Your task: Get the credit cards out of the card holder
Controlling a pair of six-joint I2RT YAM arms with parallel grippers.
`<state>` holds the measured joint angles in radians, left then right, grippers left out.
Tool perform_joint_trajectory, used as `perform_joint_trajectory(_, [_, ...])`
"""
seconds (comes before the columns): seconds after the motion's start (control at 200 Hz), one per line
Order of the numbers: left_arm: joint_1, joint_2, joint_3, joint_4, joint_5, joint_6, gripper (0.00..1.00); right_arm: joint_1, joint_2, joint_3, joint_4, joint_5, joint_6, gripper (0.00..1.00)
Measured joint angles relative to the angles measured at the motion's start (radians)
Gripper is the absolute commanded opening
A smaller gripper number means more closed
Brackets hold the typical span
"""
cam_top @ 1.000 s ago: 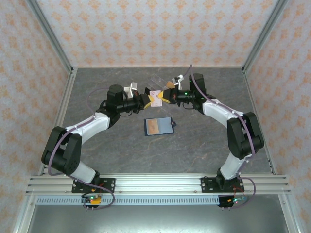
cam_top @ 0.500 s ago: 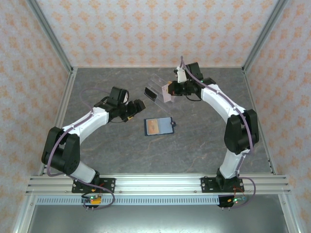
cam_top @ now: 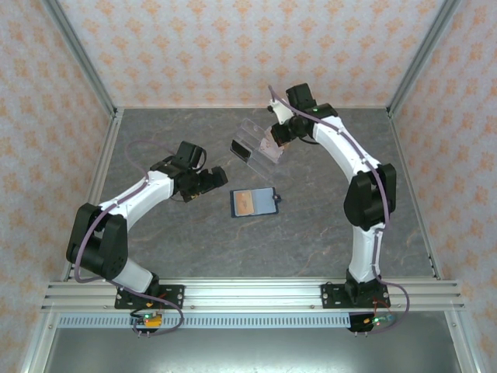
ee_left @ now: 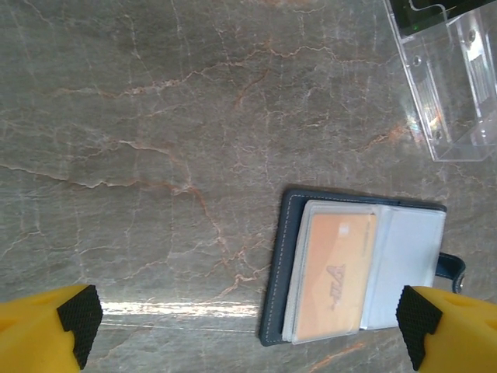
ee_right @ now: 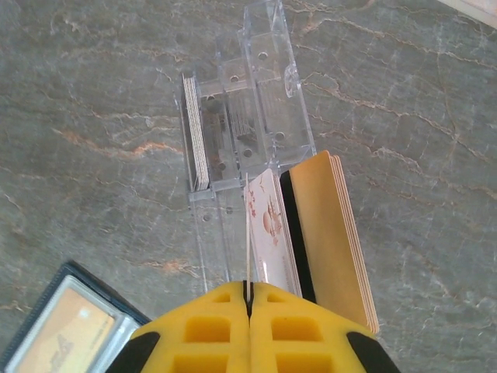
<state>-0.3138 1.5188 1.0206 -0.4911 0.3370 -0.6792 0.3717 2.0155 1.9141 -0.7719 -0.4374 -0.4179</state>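
Top external view, grey table, clear box just ahead of the right hand, card holder lying open under the released left hand, orange card in its pocket, right hand clenched on a whitish card

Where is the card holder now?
In the top view the card holder lies open on the table, nearer than the clear box, right of the left gripper.

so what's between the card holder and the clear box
Only bare tabletop lies between the card holder and the clear box; the top view and left wrist view both show it.
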Motion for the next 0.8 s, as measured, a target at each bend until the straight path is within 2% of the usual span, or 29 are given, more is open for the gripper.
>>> perform_joint_trajectory(0.245, [0.000,-0.003,0.000,-0.021,-0.006,0.000,1.00,0.010,0.129,0.150,-0.092,0.010,-0.091,0.00])
perform_joint_trajectory(0.696, [0.000,-0.005,0.000,-0.025,0.000,0.000,1.00,0.021,0.230,0.258,-0.196,0.051,-0.165,0.00])
perform_joint_trajectory(0.801, [0.000,-0.005,0.000,-0.025,0.007,0.000,1.00,0.028,0.253,0.283,-0.210,0.063,-0.172,0.03])
